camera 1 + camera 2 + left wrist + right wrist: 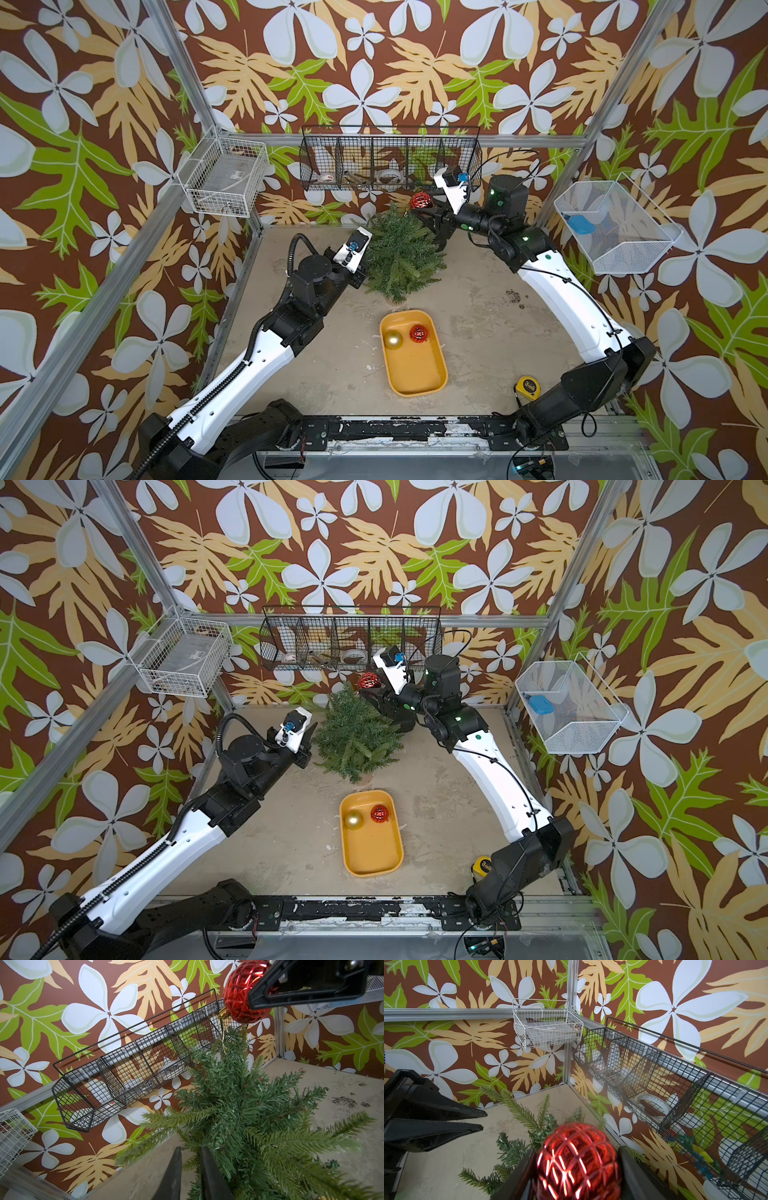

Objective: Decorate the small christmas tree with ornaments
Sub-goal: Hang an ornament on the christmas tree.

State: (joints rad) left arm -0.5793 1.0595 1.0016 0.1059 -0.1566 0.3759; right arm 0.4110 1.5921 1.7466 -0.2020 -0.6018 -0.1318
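Right tool [577,1151]: is clamping the held red ornament [421,201] between both fingers, just above the treetop, with the gold cap pointing down at the top needles.
Left tool [191,1148]: is sitting against the tree's left edge with the jaws narrow. The inspector cannot tell whether a branch is pinched.
Small christmas tree [399,253]: is standing upright near the bench's back edge, between the two tools.
Overhead edge: the black wire basket [390,158] is hanging on the back wall close above the held ornament, leaving little room.
Yellow tray [444,374]: is lying in front of the tree, apart from it, and carrying the gold ornament [392,340] and the tray red ornament [419,333] at its far end.
Bench [478,324]: is lying bare between the tray and the right arm.
Tape measure [528,386]: is sitting at the front right, beside the right arm's base.
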